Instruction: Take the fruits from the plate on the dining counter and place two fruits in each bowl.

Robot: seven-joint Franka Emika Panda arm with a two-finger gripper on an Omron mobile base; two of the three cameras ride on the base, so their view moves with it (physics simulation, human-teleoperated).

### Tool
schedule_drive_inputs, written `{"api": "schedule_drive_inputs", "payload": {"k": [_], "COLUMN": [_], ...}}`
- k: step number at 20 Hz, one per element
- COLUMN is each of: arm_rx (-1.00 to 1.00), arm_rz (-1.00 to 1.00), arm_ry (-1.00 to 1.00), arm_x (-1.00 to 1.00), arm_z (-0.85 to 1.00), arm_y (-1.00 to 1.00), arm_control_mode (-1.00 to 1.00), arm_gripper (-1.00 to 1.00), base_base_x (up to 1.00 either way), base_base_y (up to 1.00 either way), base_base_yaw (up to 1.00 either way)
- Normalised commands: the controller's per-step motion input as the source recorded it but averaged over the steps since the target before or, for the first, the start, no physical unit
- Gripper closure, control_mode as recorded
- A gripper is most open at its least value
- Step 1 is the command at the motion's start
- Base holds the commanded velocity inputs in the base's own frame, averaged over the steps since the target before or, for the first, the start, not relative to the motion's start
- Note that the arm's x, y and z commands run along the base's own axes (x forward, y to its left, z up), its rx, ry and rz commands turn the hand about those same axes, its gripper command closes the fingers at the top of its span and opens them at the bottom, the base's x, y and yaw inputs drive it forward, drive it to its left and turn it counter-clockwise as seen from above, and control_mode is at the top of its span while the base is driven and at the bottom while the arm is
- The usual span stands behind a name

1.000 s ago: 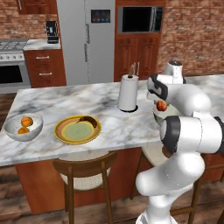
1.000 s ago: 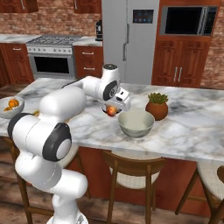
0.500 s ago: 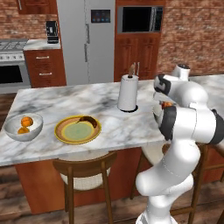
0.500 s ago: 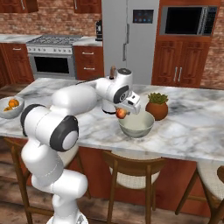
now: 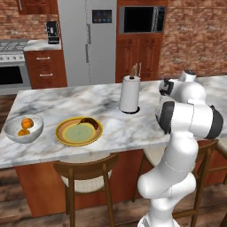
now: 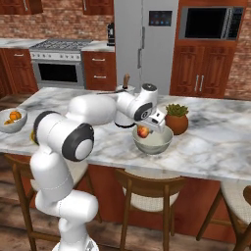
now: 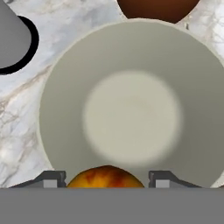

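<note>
My gripper point(image 6: 145, 128) is shut on the reddish apple-like fruit point(image 6: 143, 131) and holds it just above the near rim of the grey bowl point(image 6: 158, 146). Looking down from the hand, that fruit point(image 7: 105, 176) sits between the fingertips point(image 7: 54, 179) over the bare inside of the grey bowl point(image 7: 131, 113). The yellow plate point(image 5: 78, 133) lies on the dining counter point(image 5: 66, 104) with a dark brownish fruit point(image 5: 91, 122) on its far edge. To its left stands the whitish bowl point(image 5: 13, 135), which holds two orange fruits point(image 5: 27, 122).
A paper towel roll point(image 5: 130, 93) stands upright on the counter between the plate and the grey bowl. A potted plant point(image 6: 176, 117) sits right behind the grey bowl. Wooden stools point(image 5: 86, 177) line the near side of the counter.
The arm has swung to the right with the apple-like fruit, from beside the grey bowl to over its near rim. The jaws stayed shut on the fruit.
</note>
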Motion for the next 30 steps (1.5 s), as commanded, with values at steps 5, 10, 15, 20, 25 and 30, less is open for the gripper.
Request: {"api": "schedule_drive_inputs", "payload": {"k": [5,10,15,20,25,30], "arm_rx": [-0.04,-0.01,-0.01,0.00,0.00,0.00], "arm_rz": [0.00,0.00,-0.02,0.00,0.00,0.00], "arm_ry": [-0.10,0.00,0.00,0.00,0.00,0.00], "arm_x": [0.00,-0.01,-0.01,0.00,0.00,0.00], "arm_z": [-0.48,-0.18,-0.08,0.00,0.05,0.21], "arm_y": [0.00,-0.05,-0.16,-0.10,0.00,0.00], "arm_control_mode": [-1.00,-1.00,-1.00,-1.00,-1.00,-1.00], "arm_gripper": [1.00,1.00,1.00,-1.00,-1.00,-1.00], "base_base_x": [0.00,0.00,0.00,0.00,0.00,0.00], "base_base_y": [0.00,0.00,0.00,0.00,0.00,0.00], "base_base_yaw": [0.00,0.00,0.00,0.00,0.00,0.00]}}
